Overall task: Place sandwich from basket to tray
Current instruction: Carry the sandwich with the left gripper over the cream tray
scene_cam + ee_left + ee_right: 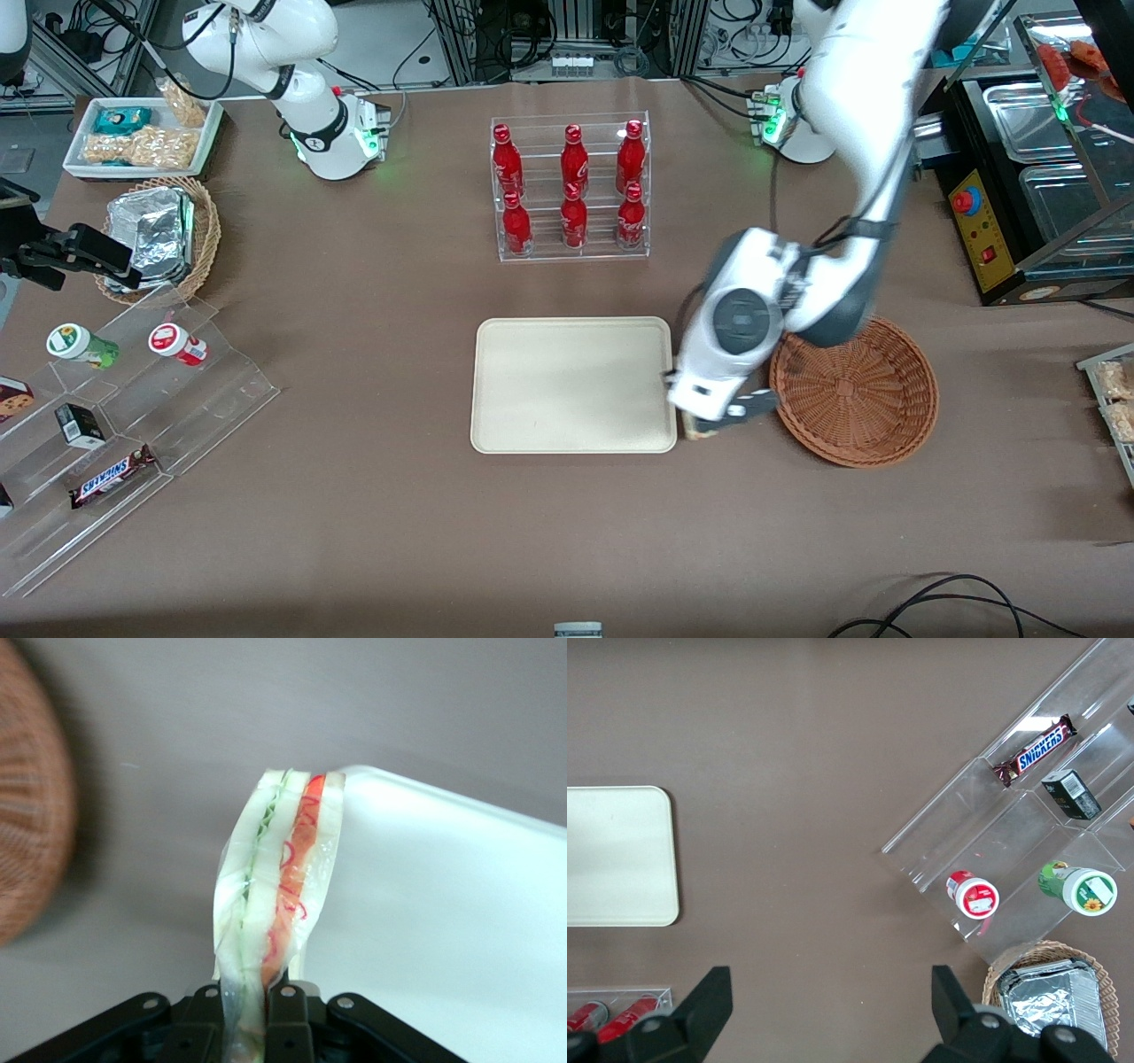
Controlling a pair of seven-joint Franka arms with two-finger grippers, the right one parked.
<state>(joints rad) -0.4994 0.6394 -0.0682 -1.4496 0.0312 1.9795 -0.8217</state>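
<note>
The sandwich (279, 877), white bread with green and orange-red layers in clear wrap, hangs pinched between the black fingers of my left gripper (248, 992). In the front view the gripper (709, 425) hovers over the gap between the reddish-brown wicker basket (855, 394) and the cream tray (571, 385), at the tray's corner nearest the camera. Only a sliver of the sandwich (697, 432) shows under the hand there. The wrist view shows the sandwich's tip over the tray's rounded corner (372, 780), with the basket (31, 833) off to the side. Nothing shows inside the basket.
A clear rack of red bottles (571, 190) stands farther from the camera than the tray. Toward the parked arm's end are a stepped acrylic stand with snacks (133, 399), a tan basket of foil packs (164, 235) and a white snack tray (142, 137). A black machine (1019, 177) sits at the working arm's end.
</note>
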